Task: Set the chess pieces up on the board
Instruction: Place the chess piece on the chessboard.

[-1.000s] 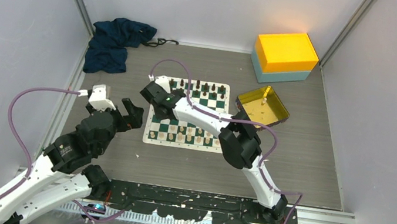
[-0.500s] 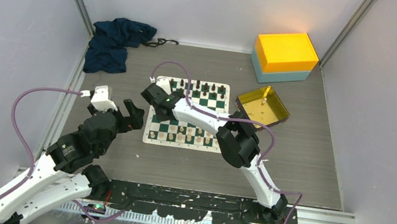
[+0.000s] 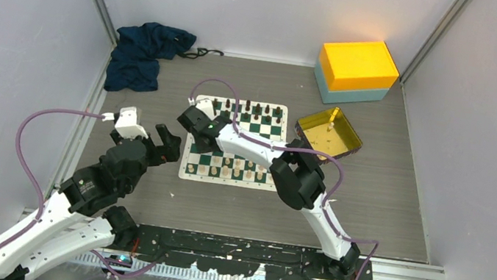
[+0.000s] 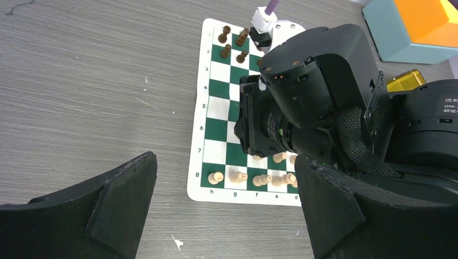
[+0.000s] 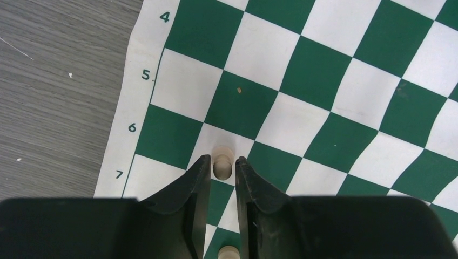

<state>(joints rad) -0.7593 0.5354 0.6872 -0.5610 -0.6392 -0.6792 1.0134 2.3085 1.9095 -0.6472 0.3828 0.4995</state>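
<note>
Right wrist view: the right pincer (image 5: 222, 159) brackets a cream pawn (image 5: 222, 168) on the board (image 5: 318, 70), mid-counter, apparently at the point of setting it down.
Its jaws stand barely apart, and a grip cannot be confirmed. The left pincer (image 4: 224, 164) gapes empty over the bare counter (image 4: 81, 81) by the board's left border. The next move likely calls for a straight lift that spares the neighbouring piece (image 5: 228, 251). Bare squares lie beyond the tips.

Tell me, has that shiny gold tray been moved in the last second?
No. The gold tray still sits just off the board's right edge, on the arms' side of the yellow box.
</note>
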